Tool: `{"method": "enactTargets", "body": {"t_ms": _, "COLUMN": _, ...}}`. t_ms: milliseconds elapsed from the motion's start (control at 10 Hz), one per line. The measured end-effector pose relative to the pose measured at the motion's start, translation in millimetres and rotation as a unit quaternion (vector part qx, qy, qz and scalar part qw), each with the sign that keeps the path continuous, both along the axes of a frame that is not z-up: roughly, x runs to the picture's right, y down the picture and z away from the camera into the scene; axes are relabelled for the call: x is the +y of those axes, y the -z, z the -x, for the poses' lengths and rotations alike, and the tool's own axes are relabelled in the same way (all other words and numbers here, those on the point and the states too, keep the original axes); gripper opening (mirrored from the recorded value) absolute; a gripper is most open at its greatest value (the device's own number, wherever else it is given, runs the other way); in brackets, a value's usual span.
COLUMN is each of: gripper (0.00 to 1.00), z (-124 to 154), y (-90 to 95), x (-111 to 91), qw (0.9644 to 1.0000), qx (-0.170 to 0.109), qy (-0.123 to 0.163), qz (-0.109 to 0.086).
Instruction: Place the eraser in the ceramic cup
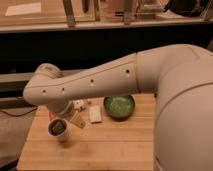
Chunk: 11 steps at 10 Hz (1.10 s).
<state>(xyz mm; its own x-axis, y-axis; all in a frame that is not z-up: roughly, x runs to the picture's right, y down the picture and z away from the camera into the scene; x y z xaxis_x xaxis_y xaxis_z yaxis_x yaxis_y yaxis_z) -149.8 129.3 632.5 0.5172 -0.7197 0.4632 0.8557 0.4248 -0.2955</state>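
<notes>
Gripper (62, 111) rises well above cup (58, 131) height, near the table's (110, 145) left edge. Dark eraser (58, 126) appears inside cup. Eraser judged light, stiff; best held across its narrow sides.

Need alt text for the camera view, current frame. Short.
A large white robot arm reaches left across a light wooden table, its gripper raised high and to the right of a small white ceramic cup with something dark inside. To the right lie a flat white rectangular piece and a round green bowl.
</notes>
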Motion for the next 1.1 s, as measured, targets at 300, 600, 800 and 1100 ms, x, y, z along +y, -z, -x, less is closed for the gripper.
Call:
{"method": "enactTargets", "body": {"t_ms": 300, "gripper": 0.8, "z": -26.7, "y": -6.3, "x": -1.4, "qw": 0.9992, "qx": -0.028, "qy": -0.029, "qz": -0.004}}
{"method": "enactTargets", "body": {"t_ms": 600, "gripper": 0.8, "z": -39.1, "y": -12.9, "x": 0.1, "qw": 0.998, "qx": -0.045, "qy": -0.045, "qz": -0.001}}
{"method": "enactTargets", "body": {"t_ms": 800, "gripper": 0.8, "z": -43.6, "y": -11.7, "x": -0.4, "qw": 0.9973, "qx": -0.053, "qy": -0.051, "qz": -0.003}}
{"method": "enactTargets", "body": {"t_ms": 1100, "gripper": 0.8, "z": -44.4, "y": -11.6, "x": -0.1, "qw": 0.9959, "qx": -0.07, "qy": -0.057, "qz": 0.002}}
